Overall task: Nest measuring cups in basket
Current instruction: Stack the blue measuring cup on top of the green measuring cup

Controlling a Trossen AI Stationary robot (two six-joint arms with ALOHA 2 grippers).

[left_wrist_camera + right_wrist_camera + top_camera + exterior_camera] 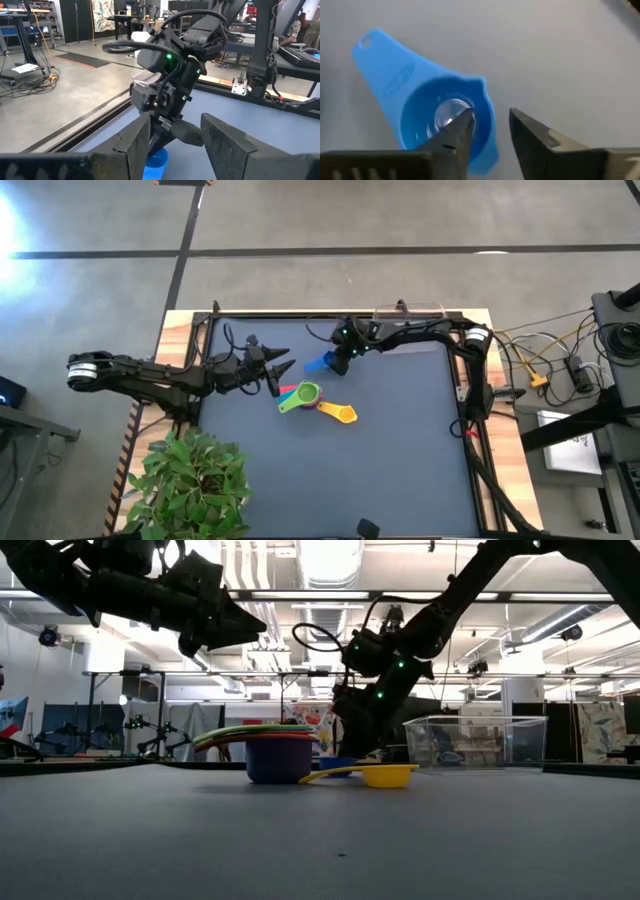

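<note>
**Blue cup under the right tool**

The right tool [487, 132] is seen low over the blue cup [437, 115]. Its two fingers are a little apart. One finger is inside the bowl of the cup and the other is just outside the rim. The rim sits between them, but it cannot be told if the cup is squeezed. The blue cup [320, 363] lies on the dark tabletop [400, 450], toward the back and near the middle.

The left tool [283, 366] is held in the air, left of the blue cup and apart from it. Its fingers are partly open and nothing is held in them.

A stack of cups [300, 396] is found in front of the two tools, with a green cup [305, 394] on top. A yellow cup [340, 413] lies just beside the stack. The clear basket [475, 742] stands at the back edge of the tabletop, well apart from the cups. A green plant [190, 480] is seen at the front left corner.
</note>
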